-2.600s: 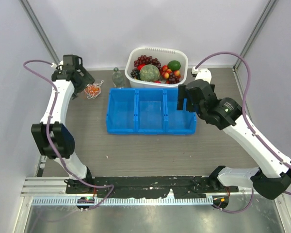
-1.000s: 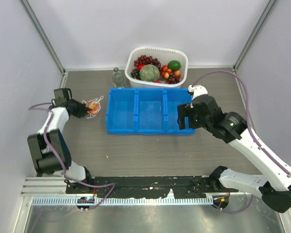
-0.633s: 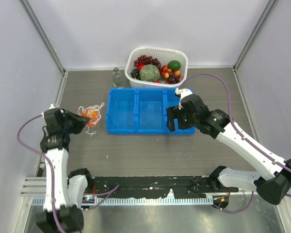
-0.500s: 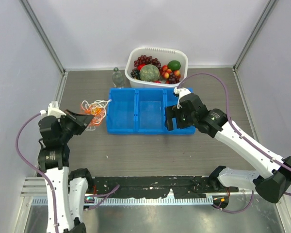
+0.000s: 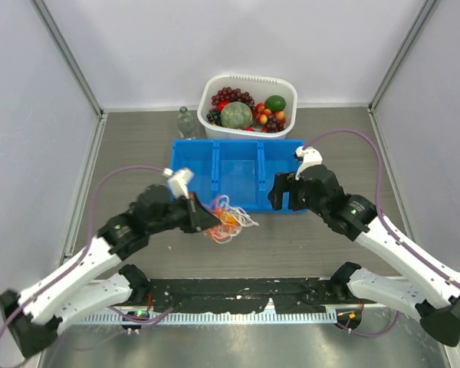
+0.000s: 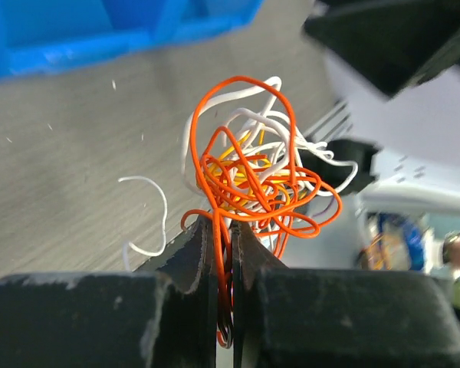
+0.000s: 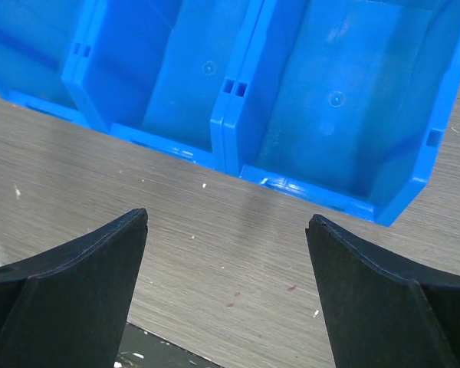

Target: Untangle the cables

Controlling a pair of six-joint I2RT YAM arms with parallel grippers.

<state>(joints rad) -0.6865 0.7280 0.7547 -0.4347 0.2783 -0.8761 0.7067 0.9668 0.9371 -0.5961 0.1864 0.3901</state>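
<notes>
Top view: I have the left gripper [image 5: 205,218] reaching in from the left. Its jaws are pinched almost together on an orange strand of the cables [image 5: 228,218]. The wrist view shows the strand running down the narrow slot between the two fingers [image 6: 192,245], so the whole knot hangs off that single pinch.

The cables form one loose ball of orange, white and a few yellow loops. They hang just in front of the near wall of the blue tray [image 5: 178,188], between the two arms. One white tail curls free to the side. The ball hangs well above the table [image 5: 322,249].

The right gripper [image 5: 286,196] stands spread wide and holds nothing. It is near the tray's near right corner, pointing down at bare tabletop, a short way from the knot. I judge this placement deliberate: the tangle is held centrally so that both arms can reach it, and one pinched strand serves as an anchor.

The open right jaws appear ready to take a different strand, most plausibly the free white tail. Pulling against so thin an anchor risks slip, or tightening the knot.

The white basket [image 5: 249,79] of fruit and the bottle [image 5: 186,123] stand behind the tray, well clear.
</notes>
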